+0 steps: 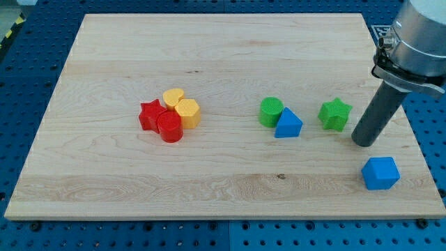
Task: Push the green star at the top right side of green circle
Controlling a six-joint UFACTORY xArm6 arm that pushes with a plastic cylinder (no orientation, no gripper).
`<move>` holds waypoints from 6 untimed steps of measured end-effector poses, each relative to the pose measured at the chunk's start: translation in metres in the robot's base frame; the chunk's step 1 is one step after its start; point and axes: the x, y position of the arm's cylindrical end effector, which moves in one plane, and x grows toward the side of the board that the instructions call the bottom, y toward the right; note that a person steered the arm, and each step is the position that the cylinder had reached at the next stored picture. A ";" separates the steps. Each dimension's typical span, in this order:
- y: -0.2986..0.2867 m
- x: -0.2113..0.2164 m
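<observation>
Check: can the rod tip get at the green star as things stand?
Probably yes. My tip sits just to the view's right of the green star, with bare board between them. The blue triangle and green circle lie on the star's far side, out of the way.

counter (104, 181): pale wood | left-centre: red star (150, 115), red cylinder (169, 128), two yellow blocks (180, 105) clustered, touching | right: green circle (271, 111) touching blue triangle (288, 124); green star (335, 114) | near right: blue cube (380, 173)
</observation>
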 end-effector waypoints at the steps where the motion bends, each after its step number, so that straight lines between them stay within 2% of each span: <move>1: -0.006 -0.020; 3: -0.045 -0.042; 6: -0.092 -0.042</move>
